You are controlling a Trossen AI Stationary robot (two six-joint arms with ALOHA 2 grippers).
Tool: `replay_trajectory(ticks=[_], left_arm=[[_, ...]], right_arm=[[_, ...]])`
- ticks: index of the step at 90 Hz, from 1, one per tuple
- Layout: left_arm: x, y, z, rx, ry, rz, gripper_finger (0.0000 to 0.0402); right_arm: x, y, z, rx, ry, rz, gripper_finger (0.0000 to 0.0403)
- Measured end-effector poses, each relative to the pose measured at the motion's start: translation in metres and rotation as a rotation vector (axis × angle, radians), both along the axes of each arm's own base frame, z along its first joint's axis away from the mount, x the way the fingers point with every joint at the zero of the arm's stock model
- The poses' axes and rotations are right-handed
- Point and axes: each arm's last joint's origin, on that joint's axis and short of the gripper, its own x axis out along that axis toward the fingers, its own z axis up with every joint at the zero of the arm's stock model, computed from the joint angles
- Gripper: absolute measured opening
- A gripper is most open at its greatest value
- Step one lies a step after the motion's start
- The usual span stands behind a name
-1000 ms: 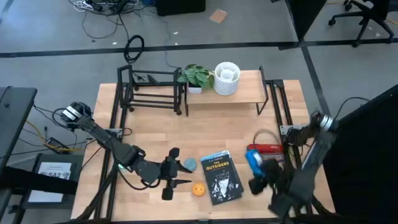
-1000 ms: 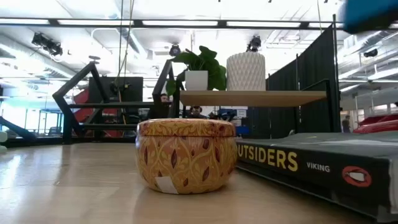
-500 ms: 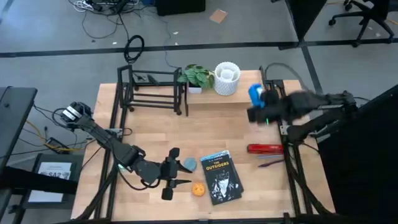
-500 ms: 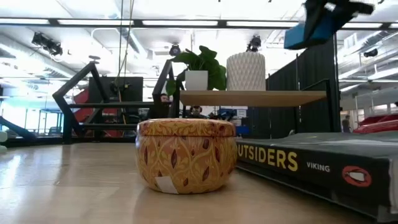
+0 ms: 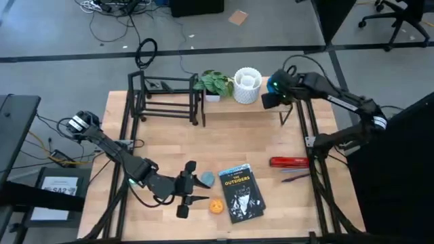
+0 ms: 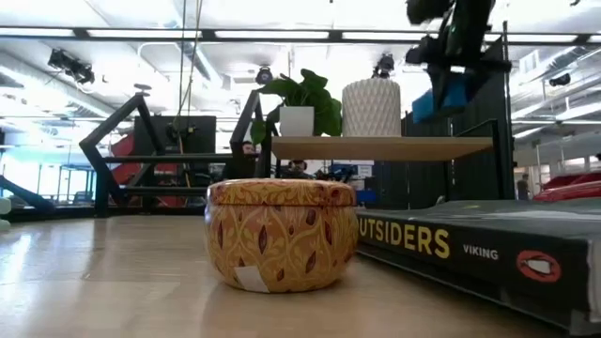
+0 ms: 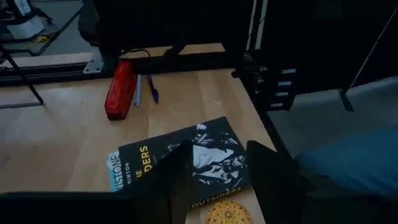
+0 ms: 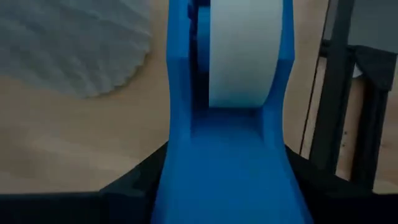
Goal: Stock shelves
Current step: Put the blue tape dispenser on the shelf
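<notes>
My right gripper (image 5: 274, 95) is shut on a blue tape dispenser (image 8: 230, 137) with a white roll (image 8: 241, 50), and holds it over the right end of the plank shelf (image 5: 268, 110). A potted plant (image 5: 215, 83) and a white ribbed vase (image 5: 247, 85) stand on that plank. The black rod rack (image 5: 166, 98) stands to its left. My left gripper (image 5: 188, 190) lies open near the table's front, beside a patterned tin (image 5: 216, 207) and a book (image 5: 241, 192). My right gripper pinches the dispenser's body by its two flat sides (image 8: 177, 155), one dark finger (image 8: 134, 183) on each side. The fingers come from above, slanting down. In the low view the dispenser (image 6: 447, 94) hangs below the gripper, a little above the plank (image 6: 380, 147).
A red stapler (image 5: 289, 162) and a pen (image 5: 295, 177) lie on the table to the right of the book. A small grey-blue object (image 5: 205, 179) lies by my left gripper. The plank's black end frame (image 5: 298, 102) stands close to the dispenser.
My right gripper has carried the blue dispenser from the table's near right part, up and toward the far edge, then down to just above the plank's right end beside the white vase. It has stayed shut on the dispenser.
</notes>
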Motion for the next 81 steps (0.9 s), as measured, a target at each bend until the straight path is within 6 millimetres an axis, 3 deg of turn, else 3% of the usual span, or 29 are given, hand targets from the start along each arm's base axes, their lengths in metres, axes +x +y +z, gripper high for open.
replay_trajectory(ticks=[24,46,81], left_arm=[[0.0,0.0,0.001,-0.009,-0.011,0.0,0.0131],[0.001,-0.001,0.003,-0.018,-0.032,-0.001,0.0131],[0.001,-0.001,0.004,-0.02,-0.034,-0.002,0.0131]], right_arm=[[0.008,-0.022,-0.019,0.057,0.068,-0.019,0.0172],[0.002,-0.029,-0.019,0.066,0.068,-0.033,0.0172],[0.001,-0.027,-0.036,0.07,0.109,-0.02,0.0244]])
